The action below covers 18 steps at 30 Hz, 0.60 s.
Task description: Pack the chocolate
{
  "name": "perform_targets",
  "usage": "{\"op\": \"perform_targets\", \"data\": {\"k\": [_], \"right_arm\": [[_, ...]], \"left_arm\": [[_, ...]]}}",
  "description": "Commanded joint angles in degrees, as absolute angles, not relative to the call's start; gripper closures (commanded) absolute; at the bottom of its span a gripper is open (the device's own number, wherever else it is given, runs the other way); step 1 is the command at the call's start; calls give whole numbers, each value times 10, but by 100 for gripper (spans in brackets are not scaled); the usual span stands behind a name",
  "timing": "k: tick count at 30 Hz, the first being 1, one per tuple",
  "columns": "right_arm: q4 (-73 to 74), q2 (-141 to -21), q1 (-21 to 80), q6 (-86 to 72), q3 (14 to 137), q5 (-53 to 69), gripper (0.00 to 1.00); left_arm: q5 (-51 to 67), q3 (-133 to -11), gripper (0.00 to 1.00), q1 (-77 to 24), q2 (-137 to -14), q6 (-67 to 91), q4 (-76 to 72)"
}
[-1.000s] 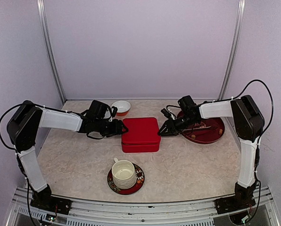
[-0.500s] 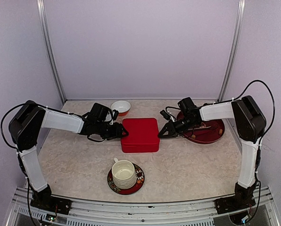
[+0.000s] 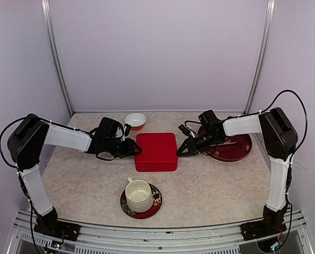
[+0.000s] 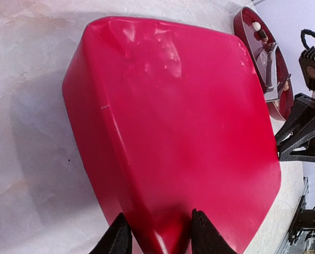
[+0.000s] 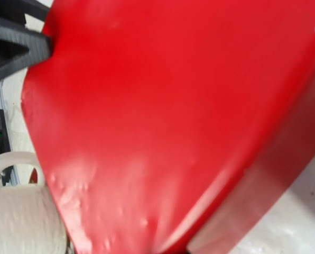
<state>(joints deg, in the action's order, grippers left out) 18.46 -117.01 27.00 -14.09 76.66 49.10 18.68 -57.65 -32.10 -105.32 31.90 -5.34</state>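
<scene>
A shut red box (image 3: 156,152) lies mid-table; it also fills the left wrist view (image 4: 173,127) and the right wrist view (image 5: 163,116). My left gripper (image 3: 136,149) is open, its fingertips (image 4: 118,239) straddling the box's left edge. My right gripper (image 3: 179,151) sits at the box's right edge with its tip looking closed; its fingers barely show in its own view. The chocolate pieces (image 4: 257,26) lie on a red plate (image 3: 242,153) to the right, small and white, brown and tan.
Metal tongs (image 3: 229,142) rest on the red plate, also in the left wrist view (image 4: 271,66). A small white bowl (image 3: 135,120) stands behind the box. A cream cup (image 3: 139,193) on a patterned saucer (image 3: 155,203) stands in front.
The red box has shifted slightly left. My right gripper followed its right edge leftward; my left gripper drew back a little.
</scene>
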Motion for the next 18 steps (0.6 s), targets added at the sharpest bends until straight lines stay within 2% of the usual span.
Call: {"op": "perform_targets", "data": {"k": [1,6,13,16,18], "right_arm": [[207,-1200,289,-138,762,463,78],[213,-1198,288,-135,768,459,67],[209,-1206,293,-137,771,456,61],[201,-1208,296,-140,767,454,60],[199,-1206,296,-142,764,454,60]], "left_arm": [[167,-556,68,-305,-1075,313,21],[167,-535,72,-305,-1066,290,56],[131,-516,79,-326,-1057,253,117],[106,-518,78,-334,-1027,250,119],[87,-536,74,-340,-998,244,130]]}}
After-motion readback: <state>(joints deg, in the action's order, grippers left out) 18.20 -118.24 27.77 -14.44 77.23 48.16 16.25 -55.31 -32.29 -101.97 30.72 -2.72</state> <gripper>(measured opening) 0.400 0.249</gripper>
